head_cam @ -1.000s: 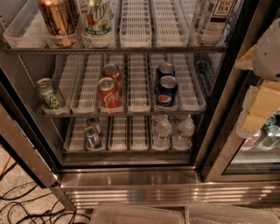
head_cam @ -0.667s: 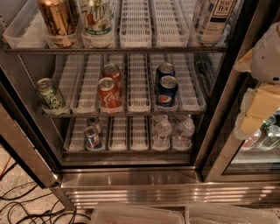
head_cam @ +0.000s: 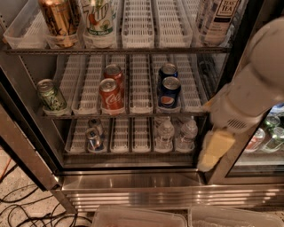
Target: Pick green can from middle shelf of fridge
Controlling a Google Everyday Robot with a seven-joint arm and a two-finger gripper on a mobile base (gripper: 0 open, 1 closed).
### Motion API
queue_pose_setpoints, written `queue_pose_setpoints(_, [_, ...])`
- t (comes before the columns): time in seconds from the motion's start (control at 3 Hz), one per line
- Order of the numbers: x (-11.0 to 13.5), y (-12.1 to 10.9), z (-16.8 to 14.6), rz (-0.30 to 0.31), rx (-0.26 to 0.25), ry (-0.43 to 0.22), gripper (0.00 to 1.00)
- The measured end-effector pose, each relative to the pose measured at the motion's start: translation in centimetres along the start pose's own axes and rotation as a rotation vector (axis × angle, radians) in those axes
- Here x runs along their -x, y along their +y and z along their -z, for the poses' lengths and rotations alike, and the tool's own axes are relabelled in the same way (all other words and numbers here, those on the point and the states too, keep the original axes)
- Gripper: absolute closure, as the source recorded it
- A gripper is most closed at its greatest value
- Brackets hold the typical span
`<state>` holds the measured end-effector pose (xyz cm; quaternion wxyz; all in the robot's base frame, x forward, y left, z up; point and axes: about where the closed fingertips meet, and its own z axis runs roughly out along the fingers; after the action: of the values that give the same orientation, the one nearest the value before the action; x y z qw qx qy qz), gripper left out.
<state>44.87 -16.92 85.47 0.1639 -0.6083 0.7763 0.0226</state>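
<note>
The green can (head_cam: 51,95) stands upright in the leftmost lane of the middle shelf (head_cam: 140,86), near its front rail. The fridge (head_cam: 133,182) is open, with its stainless-steel base across the bottom of the view. My gripper (head_cam: 214,150), pale yellow under the white arm (head_cam: 253,84), hangs at the right in front of the fridge's right door edge. It is lower than the middle shelf and far to the right of the green can, and it holds nothing that I can see.
Two red cola cans (head_cam: 111,95) and two blue cans (head_cam: 169,91) share the middle shelf. A gold can (head_cam: 57,17), a taller green-and-white can (head_cam: 100,17) and tea bottles (head_cam: 219,13) stand above. Small bottles (head_cam: 165,133) sit below. Cables (head_cam: 22,208) lie on the floor at left.
My arm and gripper have moved left and down, further into view in front of the right door edge. The cans have not moved.
</note>
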Motion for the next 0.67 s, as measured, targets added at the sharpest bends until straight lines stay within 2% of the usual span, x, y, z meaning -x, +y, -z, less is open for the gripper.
queue_pose_setpoints(0.33, [0.93, 3.08, -6.15, 0.029, 0.041, -0.072, 0.00])
queue_pose_setpoints(0.67, [1.15, 3.13, -6.73, 0.035, 0.026, -0.080, 0.00])
